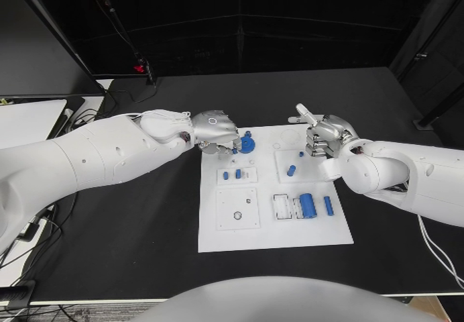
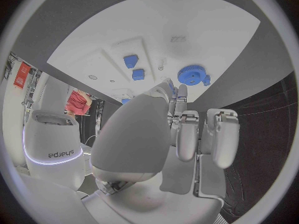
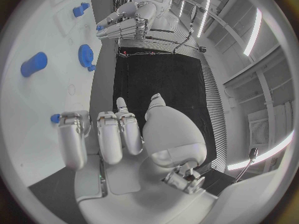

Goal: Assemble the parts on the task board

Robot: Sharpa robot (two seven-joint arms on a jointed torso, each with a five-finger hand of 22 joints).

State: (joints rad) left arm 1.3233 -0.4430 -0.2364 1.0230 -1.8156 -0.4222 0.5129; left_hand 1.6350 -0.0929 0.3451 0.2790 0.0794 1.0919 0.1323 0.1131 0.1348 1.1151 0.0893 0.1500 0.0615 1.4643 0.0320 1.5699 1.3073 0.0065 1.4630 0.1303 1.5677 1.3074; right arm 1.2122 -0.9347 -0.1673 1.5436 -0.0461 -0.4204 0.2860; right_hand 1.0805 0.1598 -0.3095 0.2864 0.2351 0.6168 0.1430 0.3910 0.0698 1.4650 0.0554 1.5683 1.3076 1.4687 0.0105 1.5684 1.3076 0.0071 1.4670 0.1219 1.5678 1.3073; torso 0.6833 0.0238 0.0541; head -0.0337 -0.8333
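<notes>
- white board lying flat in the middle of the black surface, with blue parts spread over it.
- blue gear sitting near the board's far edge, just beside the left hand; looks seated, though only as a judgement.
- two small blue pegs standing in a raised block left of centre; a short blue cylinder resting on the block to the right.
- larger blue cylinder and a slim blue bar lying loose toward the near right, beside an open slot; likely left to fit.
- square block with a round hole unfilled.
- task judged partly done, several parts waiting.
- left hand hovering over the far left corner, fingers curled in, a small blue peg visible at the fingertips.
- right hand over the far right corner, fingers bent, a small blue piece at its fingertips; cannot tell whether gripped or merely beneath.
</notes>
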